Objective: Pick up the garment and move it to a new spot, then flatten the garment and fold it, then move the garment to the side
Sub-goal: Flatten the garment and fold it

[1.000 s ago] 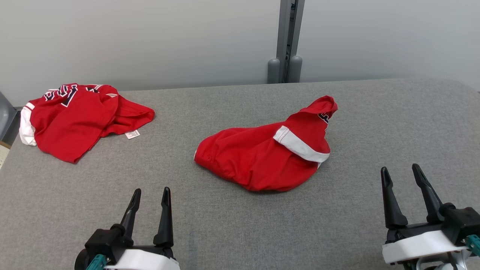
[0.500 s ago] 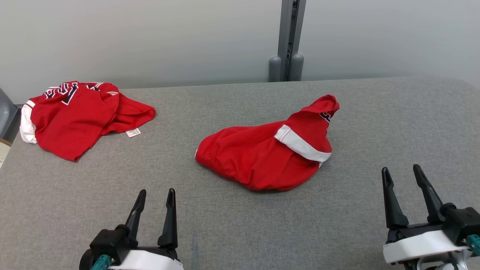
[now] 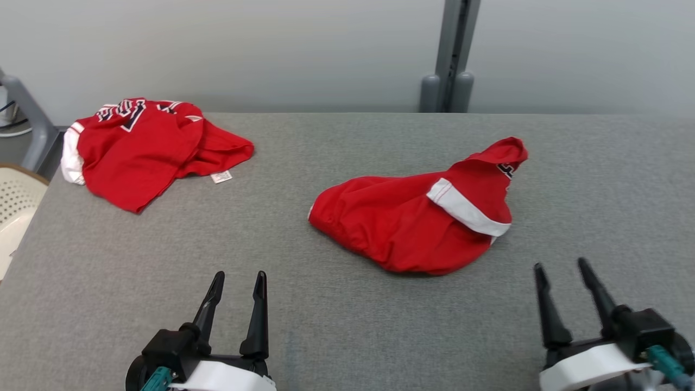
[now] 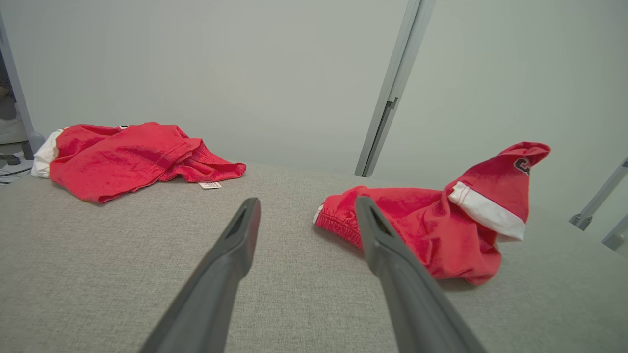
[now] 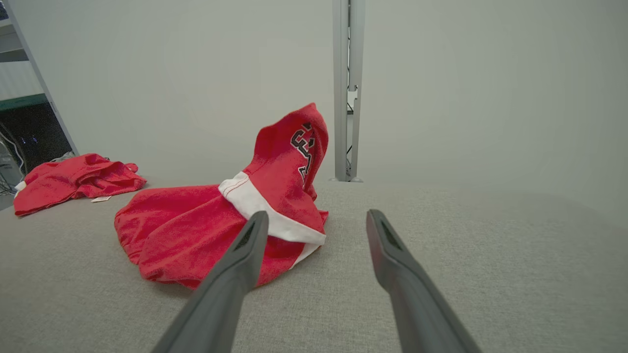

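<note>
Red garment (image 3: pixel 412 228) sits crumpled in the middle of the surface (image 3: pixel 347 336), one end poking up. Left hand (image 3: pixel 239 274) and right hand (image 3: pixel 561 264) hover nearby, both wide open, empty. Pinch only that peak and it'll probably lift twisted.

Left claw (image 3: pixel 240 275), right claw (image 3: pixel 560 264): long black tapered fingers (image 3: pixel 256 320), white wrist shells (image 3: pixel 592 361), teal fittings (image 3: pixel 659 363).
</note>
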Robot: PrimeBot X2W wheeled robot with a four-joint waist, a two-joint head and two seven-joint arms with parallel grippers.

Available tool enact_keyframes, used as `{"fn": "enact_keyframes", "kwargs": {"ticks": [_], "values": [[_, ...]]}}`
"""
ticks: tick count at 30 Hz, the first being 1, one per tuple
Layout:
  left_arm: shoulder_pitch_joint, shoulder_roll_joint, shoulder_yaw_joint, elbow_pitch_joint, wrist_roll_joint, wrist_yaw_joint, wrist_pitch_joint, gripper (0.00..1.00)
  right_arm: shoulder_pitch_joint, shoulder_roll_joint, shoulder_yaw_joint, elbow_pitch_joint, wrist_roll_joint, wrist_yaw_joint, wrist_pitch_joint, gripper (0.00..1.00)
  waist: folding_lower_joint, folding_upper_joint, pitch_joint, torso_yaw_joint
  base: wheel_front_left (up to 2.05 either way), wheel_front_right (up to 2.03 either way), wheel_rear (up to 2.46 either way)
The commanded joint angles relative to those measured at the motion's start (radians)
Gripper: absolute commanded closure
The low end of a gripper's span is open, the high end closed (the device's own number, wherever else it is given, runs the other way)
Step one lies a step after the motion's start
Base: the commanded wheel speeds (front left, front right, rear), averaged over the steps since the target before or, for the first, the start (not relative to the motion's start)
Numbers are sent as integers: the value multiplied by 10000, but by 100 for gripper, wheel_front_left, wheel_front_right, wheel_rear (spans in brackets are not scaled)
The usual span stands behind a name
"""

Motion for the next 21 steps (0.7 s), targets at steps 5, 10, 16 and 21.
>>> {"fn": "enact_keyframes", "kwargs": {"ticks": [5, 10, 16, 21], "values": [[-202, 32, -204, -102, -69, 76, -6, 0, -248, -51, 901, 854, -291, 1, -54, 0, 0, 0, 287, 780, 0, 0, 0], [-301, 30, -367, -188, -98, 109, -6, 0, -839, -52, 1521, 1762, -1060, 1, -56, 0, 0, 0, 550, 1449, 0, 0, 0], [-378, 33, -583, -263, -190, 189, -6, 0, -2017, -53, 1606, 3453, -3036, 1, -54, 0, 0, 0, 816, 2200, 0, 0, 0], [-441, 31, -709, -286, -310, 258, -6, 0, -2846, -39, 904, 4915, -4315, 0, -56, 20, 0, 0, 899, 2656, 0, 0, 0]]}}
